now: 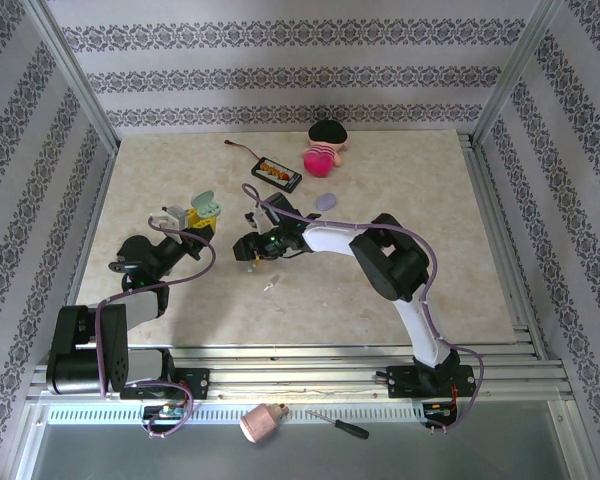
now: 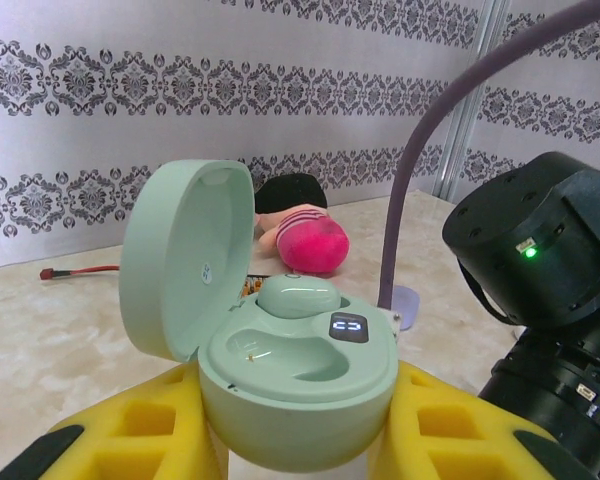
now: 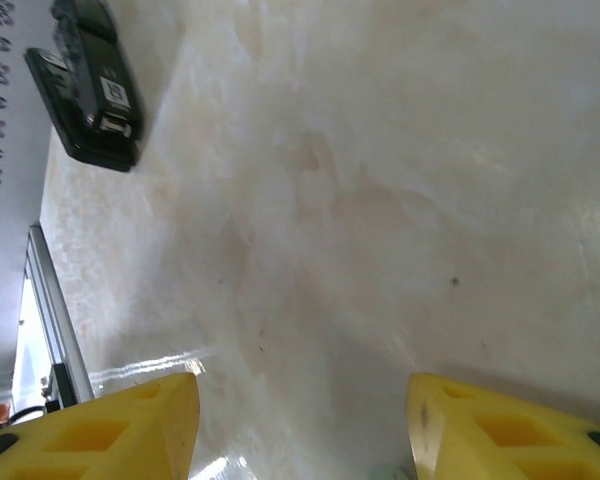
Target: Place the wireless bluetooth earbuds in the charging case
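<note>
Holds the charging case base-down in the left gripper, yellow fingers pressed against its 2 sides, hinged lid swung up and open. Carries 1 mint earbud seated in the case's far slot, beside a small dark display; has the case's near slot bare.

Places the right gripper just to the right of the case in the overhead view and a little nearer the front, jaws apart with a mint earbud on the counter between them, gripping nothing.

Shows a small white piece lying on the counter right of the case and farther toward the front than the right gripper; too small to tell whether it is an earbud.

Sets a lavender rounded item well to the right of the case, about level with it.

Finds a black device with a red wire behind the case and to its right, and a pink plush toy with a black cap farther back still on that same side.
</note>
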Tool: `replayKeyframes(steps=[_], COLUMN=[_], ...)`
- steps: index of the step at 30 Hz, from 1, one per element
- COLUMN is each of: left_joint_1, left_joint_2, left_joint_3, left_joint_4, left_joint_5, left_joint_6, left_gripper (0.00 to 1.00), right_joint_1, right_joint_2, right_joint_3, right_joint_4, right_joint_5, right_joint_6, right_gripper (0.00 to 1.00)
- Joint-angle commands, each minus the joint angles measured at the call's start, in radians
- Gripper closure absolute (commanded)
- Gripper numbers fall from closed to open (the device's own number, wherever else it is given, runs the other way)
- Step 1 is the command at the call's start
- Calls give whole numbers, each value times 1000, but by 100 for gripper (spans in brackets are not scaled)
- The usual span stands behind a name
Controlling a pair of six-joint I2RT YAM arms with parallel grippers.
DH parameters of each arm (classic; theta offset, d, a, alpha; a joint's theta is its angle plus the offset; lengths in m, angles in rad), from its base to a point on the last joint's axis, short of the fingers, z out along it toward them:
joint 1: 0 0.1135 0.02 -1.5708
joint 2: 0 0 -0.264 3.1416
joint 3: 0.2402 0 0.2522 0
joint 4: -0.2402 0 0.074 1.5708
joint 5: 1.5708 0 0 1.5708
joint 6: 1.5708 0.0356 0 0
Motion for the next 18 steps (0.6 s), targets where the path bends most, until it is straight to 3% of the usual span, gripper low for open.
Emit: replayKeyframes(steps=[1, 10, 18], left_joint_1=[13, 13, 13], left_joint_2=[8, 35, 45], left_joint_3=[-3, -5, -4], left_joint_4=[70, 112, 116], left_joint_5=[5, 20, 18], left_joint_6=[-23, -43, -46], left_gripper=[73, 74, 73], right_joint_1=[-1, 5, 26], right_joint_2=[0, -73, -141], right_joint_3=[14, -51, -112], right_joint_4=[-78, -133, -154], right_joint_5=[-23, -64, -48], right_joint_6=[-62, -111, -130], right_gripper=[44, 52, 53])
